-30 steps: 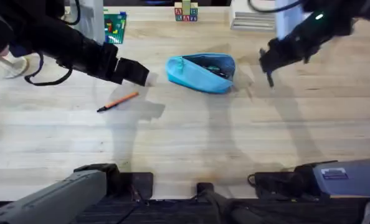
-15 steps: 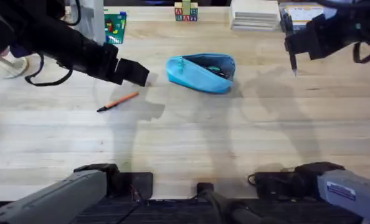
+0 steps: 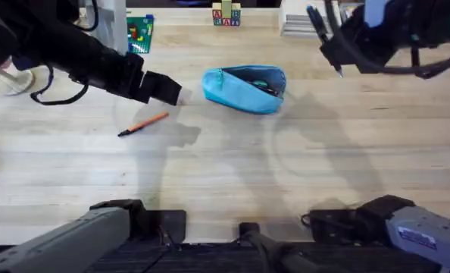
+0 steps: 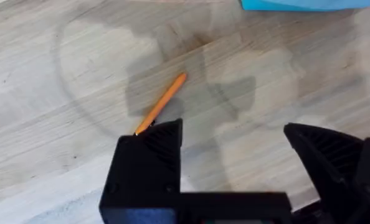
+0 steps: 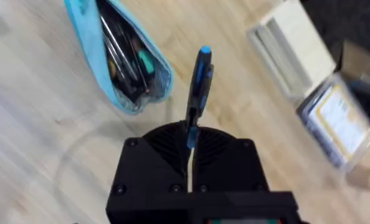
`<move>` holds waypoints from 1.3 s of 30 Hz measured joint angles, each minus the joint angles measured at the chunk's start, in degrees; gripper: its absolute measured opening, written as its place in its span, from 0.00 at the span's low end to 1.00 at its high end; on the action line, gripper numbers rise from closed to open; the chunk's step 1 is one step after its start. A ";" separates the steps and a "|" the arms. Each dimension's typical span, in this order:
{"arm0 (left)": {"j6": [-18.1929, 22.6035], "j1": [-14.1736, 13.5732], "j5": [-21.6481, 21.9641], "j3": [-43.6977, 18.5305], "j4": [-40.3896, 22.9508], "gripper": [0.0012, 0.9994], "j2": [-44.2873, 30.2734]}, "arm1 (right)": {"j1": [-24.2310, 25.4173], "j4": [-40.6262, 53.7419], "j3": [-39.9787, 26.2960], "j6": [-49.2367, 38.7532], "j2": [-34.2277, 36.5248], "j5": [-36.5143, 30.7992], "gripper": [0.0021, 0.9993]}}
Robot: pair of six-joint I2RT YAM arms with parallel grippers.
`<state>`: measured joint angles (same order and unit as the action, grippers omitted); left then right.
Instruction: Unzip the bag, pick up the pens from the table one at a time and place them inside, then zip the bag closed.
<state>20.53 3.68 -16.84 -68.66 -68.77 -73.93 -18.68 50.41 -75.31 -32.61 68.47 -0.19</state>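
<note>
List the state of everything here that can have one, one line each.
Bag: unzipped, gaping, lying on the table.
Orange pen: lying flat on the table, not held.
Blue pen: clamped in the right hand, above the table.
Left hand: open, empty, over the orange pen.

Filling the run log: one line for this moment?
bag unzipped | right gripper shut on blue pen | left gripper open above orange pen

The left gripper (image 3: 172, 91) is hanging low over the table (image 3: 232, 174) with its jaws spread wide, while the right gripper (image 5: 190, 144) is pinching a blue pen (image 5: 199, 87), raised high.
</note>
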 joint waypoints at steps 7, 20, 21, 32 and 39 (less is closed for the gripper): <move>-0.01 0.00 0.00 0.02 -0.02 1.00 0.00 | -1.78 -1.29 0.00 -7.30 0.40 5.26 0.03; -0.01 0.00 0.00 0.02 0.00 1.00 0.00 | -1.78 -4.87 0.00 -12.74 4.92 15.46 0.03; 0.00 0.00 0.00 0.02 -0.02 1.00 0.00 | -1.78 -5.16 0.00 -12.86 4.96 15.73 0.03; -0.01 0.00 0.00 0.02 -0.01 1.00 0.00 | -1.78 -6.79 0.00 -15.10 5.01 16.59 0.03; -0.02 0.00 0.00 0.02 0.00 1.00 0.00 | -1.78 -6.86 0.00 -15.90 8.36 16.63 0.03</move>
<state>20.52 3.68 -16.84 -68.64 -68.77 -73.93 -20.47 43.55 -75.31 -48.51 76.83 16.45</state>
